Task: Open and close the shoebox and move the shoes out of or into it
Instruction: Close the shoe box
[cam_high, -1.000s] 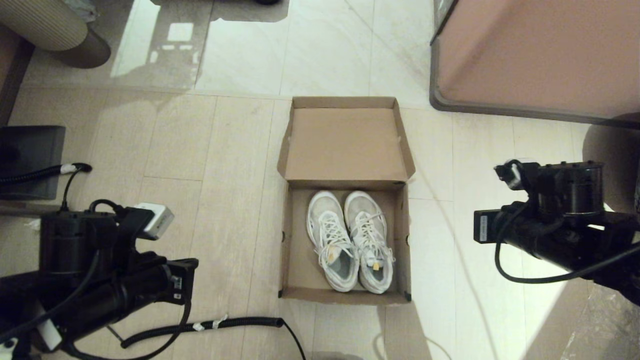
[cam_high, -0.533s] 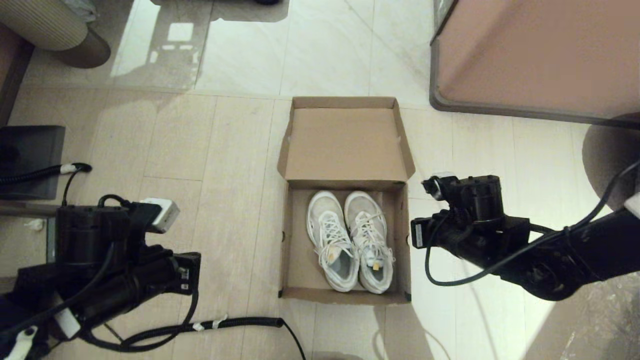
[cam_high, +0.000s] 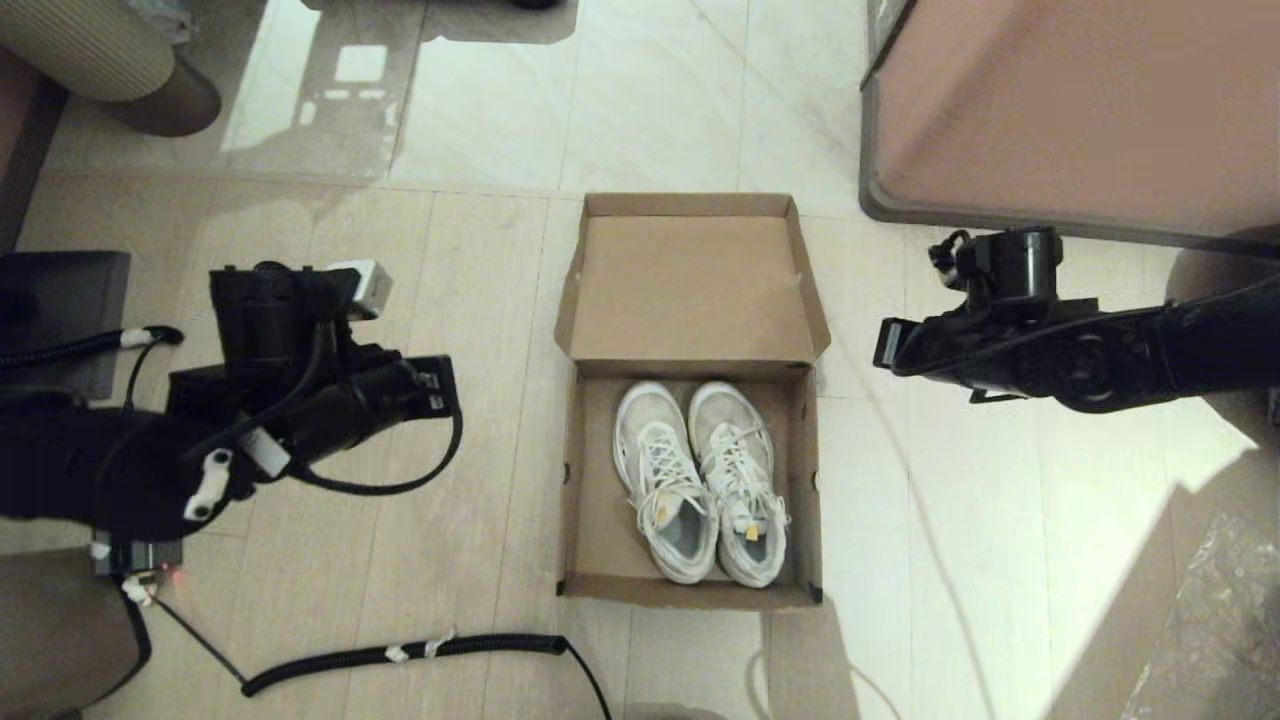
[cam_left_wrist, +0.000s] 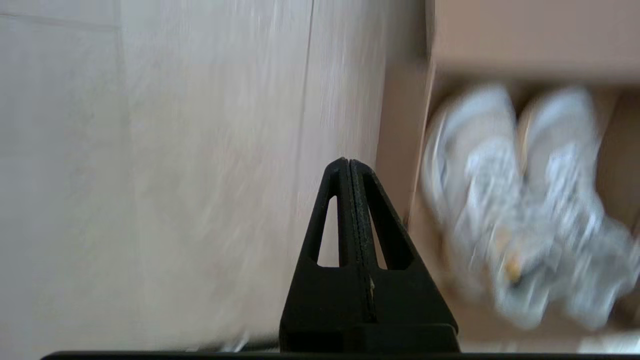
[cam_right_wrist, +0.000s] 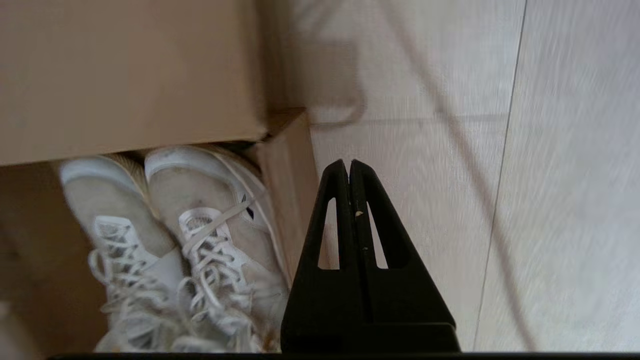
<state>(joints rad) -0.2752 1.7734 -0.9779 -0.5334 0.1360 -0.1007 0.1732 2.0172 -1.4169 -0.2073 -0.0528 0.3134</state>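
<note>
The brown cardboard shoebox lies open on the floor, its lid folded back on the far side. Both white lace-up shoes sit side by side inside, toes toward the lid. My left arm hovers left of the box; its gripper is shut and empty over bare floor, beside the box wall and the blurred shoes. My right arm hovers right of the box; its gripper is shut and empty just outside the box wall, near the shoes.
A large pinkish-brown cabinet stands at the far right. A black corrugated cable lies on the floor near the box's front left. A dark flat object is at the left edge, crinkled plastic at the near right.
Both arms have moved forward, away from me. The left arm came nearer the box's left side; the right swung in toward the box, then farther forward. Box and shoes have not moved.
</note>
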